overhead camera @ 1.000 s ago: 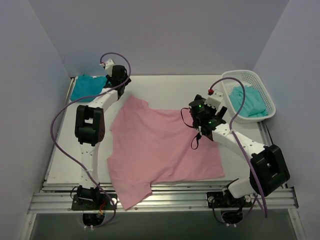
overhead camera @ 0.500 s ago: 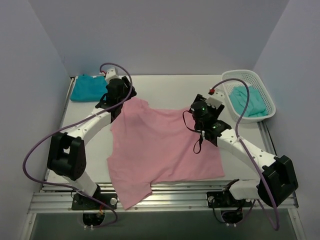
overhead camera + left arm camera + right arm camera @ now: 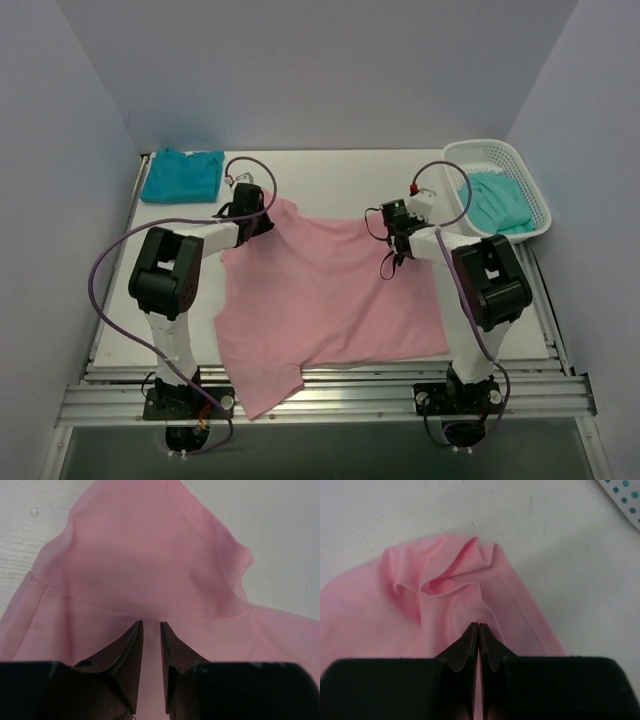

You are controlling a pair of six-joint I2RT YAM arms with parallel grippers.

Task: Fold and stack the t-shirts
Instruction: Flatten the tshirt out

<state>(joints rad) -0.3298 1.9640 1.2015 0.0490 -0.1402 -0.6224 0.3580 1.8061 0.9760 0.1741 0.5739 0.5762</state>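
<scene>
Top external view: soft, limp pink t-shirt (image 3: pixel 330 295), best taken at corners; right end effector (image 3: pixel 478 626) pinched closed on one, left end effector (image 3: pixel 151 623) barely parted over a sleeve, grip unclear.

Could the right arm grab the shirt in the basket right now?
Probably not yet: its jaws are shut on the pink shirt. The basket sits close and open-topped, nothing between.
</scene>
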